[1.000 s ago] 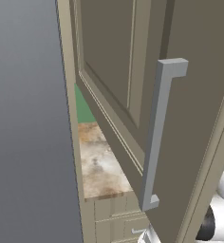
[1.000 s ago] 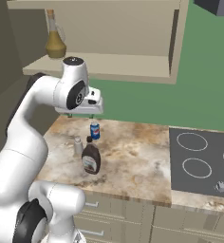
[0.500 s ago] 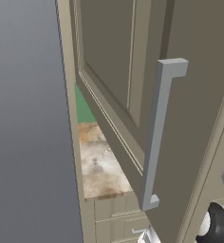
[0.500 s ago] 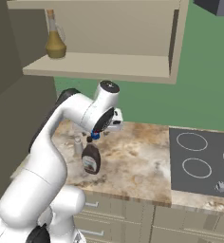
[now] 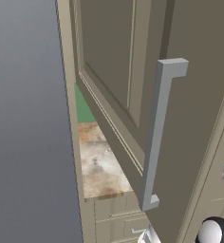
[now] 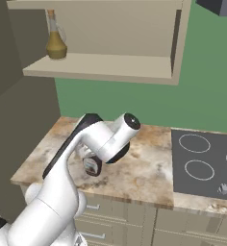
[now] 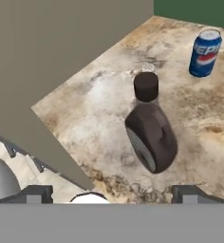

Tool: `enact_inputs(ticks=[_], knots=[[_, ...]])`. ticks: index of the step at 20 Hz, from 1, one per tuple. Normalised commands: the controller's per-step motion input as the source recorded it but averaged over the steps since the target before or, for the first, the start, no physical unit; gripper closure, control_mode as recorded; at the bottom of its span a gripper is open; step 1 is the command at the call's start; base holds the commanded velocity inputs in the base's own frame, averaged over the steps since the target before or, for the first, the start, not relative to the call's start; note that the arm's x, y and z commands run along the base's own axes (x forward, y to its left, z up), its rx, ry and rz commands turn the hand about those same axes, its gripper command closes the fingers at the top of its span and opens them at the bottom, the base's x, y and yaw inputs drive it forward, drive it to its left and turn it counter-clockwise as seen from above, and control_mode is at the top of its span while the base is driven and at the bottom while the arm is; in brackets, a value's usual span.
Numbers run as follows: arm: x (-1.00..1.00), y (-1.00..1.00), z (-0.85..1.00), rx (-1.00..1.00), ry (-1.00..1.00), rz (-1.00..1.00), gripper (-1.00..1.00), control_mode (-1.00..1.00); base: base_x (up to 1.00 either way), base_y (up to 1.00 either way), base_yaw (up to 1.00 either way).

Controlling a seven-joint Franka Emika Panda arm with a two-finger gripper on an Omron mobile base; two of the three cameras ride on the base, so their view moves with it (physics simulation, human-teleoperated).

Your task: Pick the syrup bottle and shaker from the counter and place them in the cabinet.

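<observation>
tool (image 7: 111, 192) fingers spread wide and empty, their two dark tips at the near edge of the hand view, hanging over the table (image 7: 99, 102) just short of the syrup bottle (image 7: 150, 128). nothing is pinched yet.

the syrup bottle stands between the tips' line of approach: a dark, rounded, squat body with a flat pale face on one side and a short cylindrical dark cap. it looks smooth and glossy, so a grip on the curved belly could slip, or one finger could nudge it over if the tool comes down off-centre. just behind the cap a small pale top peeks out, probably the shaker (image 7: 147, 68), too hidden to be sure; it sits close enough that a wide finger could knock it.

farther back and well apart stands a blue soda can (image 7: 205, 53), a plain metal cylinder, not part of the job.

the table is mottled beige and rust stone, flat and hard. in the left base view the cabinet (image 5: 133, 90) door, taupe with a recessed panel and a grey square bar handle (image 5: 156, 137), hangs open; the arm's swing could clip it when carrying the bottle across.
</observation>
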Motion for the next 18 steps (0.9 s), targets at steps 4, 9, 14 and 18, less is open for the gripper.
enact_inputs(ticks=[4,9,14,18], knots=[[-0.08,-0.05,-0.23,0.1,-0.08,0.1,-1.0,-1.0,0.0,0.0,0.0],[-0.04,-0.11,-0.08,0.02,-0.07,0.08,-1.0,-1.0,0.0,0.0,0.0],[-0.06,-0.09,-0.02,0.11,-0.15,0.15,-1.0,-1.0,0.0,0.0,0.0],[0.0,-0.09,0.0,0.13,-0.12,0.14,-1.0,-1.0,0.0,0.0,0.0]])
